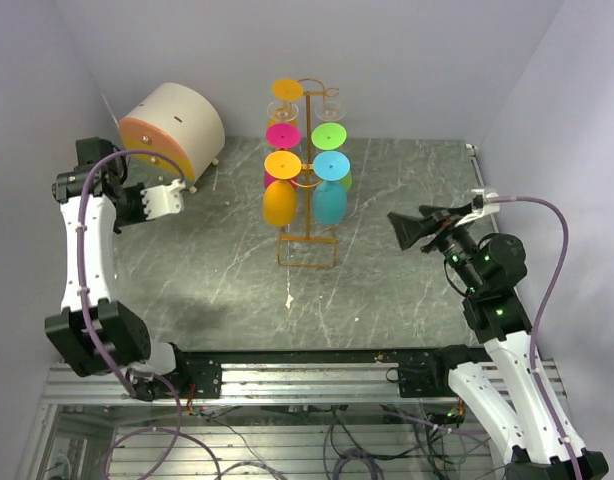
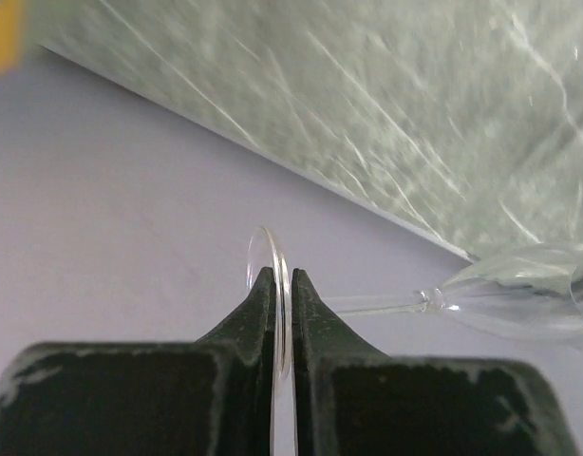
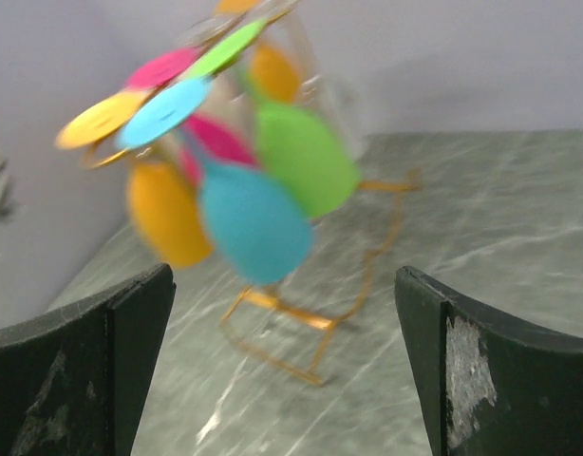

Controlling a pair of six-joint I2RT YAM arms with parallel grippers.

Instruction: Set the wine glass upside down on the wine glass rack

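Observation:
The wine glass rack (image 1: 307,252) is an orange-yellow wire stand at the table's middle back. Several coloured glasses hang upside down on it: orange (image 1: 279,203), blue (image 1: 329,202), pink (image 1: 283,135) and green (image 1: 329,135). My left gripper (image 1: 175,197) is at the far left, well away from the rack. In the left wrist view it (image 2: 280,275) is shut on the round foot of a clear wine glass (image 2: 524,299), whose stem and bowl point right. My right gripper (image 1: 411,231) is open and empty, right of the rack. In the right wrist view it (image 3: 282,274) faces the rack (image 3: 301,325).
A beige drum with an orange face (image 1: 172,126) lies at the back left, just behind my left gripper. Pale walls close the table at the back and both sides. A small white speck (image 1: 289,298) lies on the grey marbled tabletop (image 1: 387,300) in front of the rack.

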